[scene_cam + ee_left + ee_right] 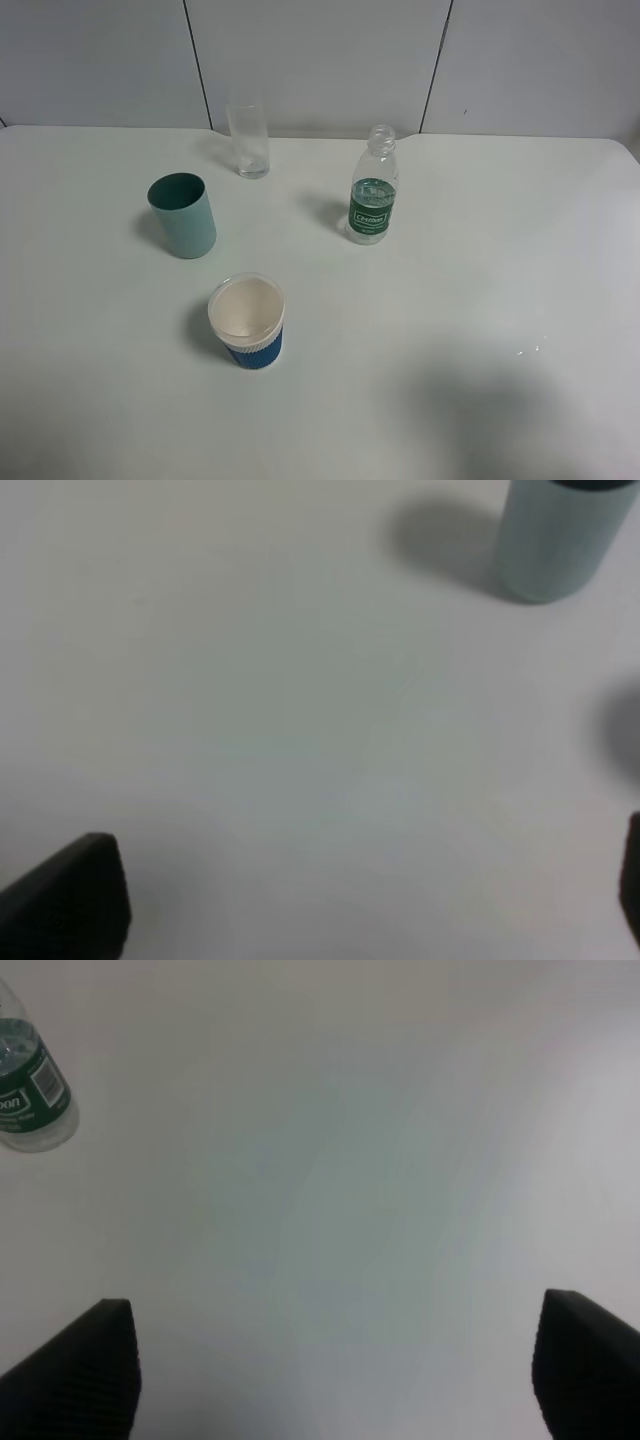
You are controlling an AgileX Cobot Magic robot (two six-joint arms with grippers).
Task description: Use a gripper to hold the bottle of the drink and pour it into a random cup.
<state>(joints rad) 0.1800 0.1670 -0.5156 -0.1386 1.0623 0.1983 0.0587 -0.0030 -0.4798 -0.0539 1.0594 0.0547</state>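
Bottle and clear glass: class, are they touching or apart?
Apart. The exterior high view shows bare table between the bottle and the glass.

bottle point(372, 205) – green label | cup point(183, 215) – teal | cup point(247, 322) – blue, white rim

A teal tumbler point(183, 214) is standing on the left of a white table point(480, 300), a clear drinking glass point(248, 141) is sitting farther back near the grey wall panels point(320, 60), and a white-lined, blue-banded paper cup point(247, 321) is resting nearest.
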